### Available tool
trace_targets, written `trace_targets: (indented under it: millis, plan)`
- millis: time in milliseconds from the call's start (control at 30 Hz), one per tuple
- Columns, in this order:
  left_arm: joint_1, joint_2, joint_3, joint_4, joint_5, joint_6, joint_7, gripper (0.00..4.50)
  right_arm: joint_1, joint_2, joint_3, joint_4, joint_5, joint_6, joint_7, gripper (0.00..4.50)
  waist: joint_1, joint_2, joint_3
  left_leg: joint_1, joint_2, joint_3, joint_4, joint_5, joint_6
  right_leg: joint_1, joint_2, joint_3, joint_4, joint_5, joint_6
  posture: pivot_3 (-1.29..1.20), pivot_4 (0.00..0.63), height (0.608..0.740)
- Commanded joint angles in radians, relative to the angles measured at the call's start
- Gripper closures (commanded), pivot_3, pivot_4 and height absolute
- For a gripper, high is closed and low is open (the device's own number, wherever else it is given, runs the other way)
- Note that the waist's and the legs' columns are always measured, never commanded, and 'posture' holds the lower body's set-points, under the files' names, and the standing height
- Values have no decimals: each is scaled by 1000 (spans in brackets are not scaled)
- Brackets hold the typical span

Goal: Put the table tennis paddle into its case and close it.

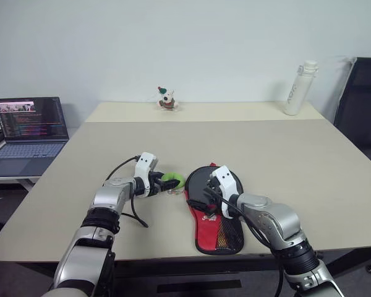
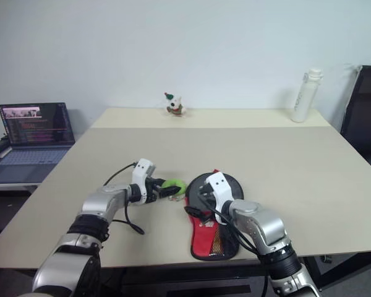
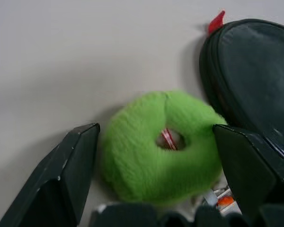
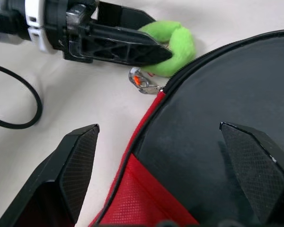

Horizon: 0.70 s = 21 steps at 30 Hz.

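From the head view the case (image 1: 211, 210) lies flat on the table (image 1: 284, 154) under the wide right pincer (image 1: 205, 199), while in the left wrist view the left pincer (image 3: 154, 165) stands wide around the charm (image 3: 158, 144), soft, light, probably best pinched across its ring.

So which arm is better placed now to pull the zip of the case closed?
Probably left: the left gripper has open fingers around the green charm at the zip; the right gripper hovers open over the case.
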Motion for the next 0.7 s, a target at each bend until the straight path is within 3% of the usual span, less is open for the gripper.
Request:
trace_targets:
  millis: [33,167,267,567,600,700]
  plan:
    - [-7,11,-13,16,25,-6,-37,356,-8,7,-17,-21,-3,-20,-4,0,0,0,0,0,0,0,0,0,0,0,0,0,0,0,0,0,150,740]
    - [17,13,-14,-20,31,-2,-64,356,-16,11,-20,-9,-18,-34,-8,0,0,0,0,0,0,0,0,0,0,0,0,0,0,0,0,0,150,740]
    - [29,8,-7,-37,35,-4,-58,1174,-32,10,-16,15,-39,-68,-12,0,0,0,0,0,0,0,0,0,0,0,0,0,0,0,0,0,150,740]
    - [68,2,-1,-110,40,15,-37,4239,-79,25,9,129,-110,-166,-6,0,0,0,0,1,0,0,0,0,0,0,0,1,1,0,0,0,150,740]
    - [72,1,-1,-121,39,20,-34,4442,-83,30,12,139,-113,-171,-4,0,-1,0,0,1,0,0,0,0,0,0,0,1,1,0,0,0,150,740]
    - [76,-8,3,-153,32,38,-21,4485,-85,42,26,179,-135,-194,-5,0,0,0,0,1,0,0,0,0,0,0,0,1,2,0,0,0,150,740]
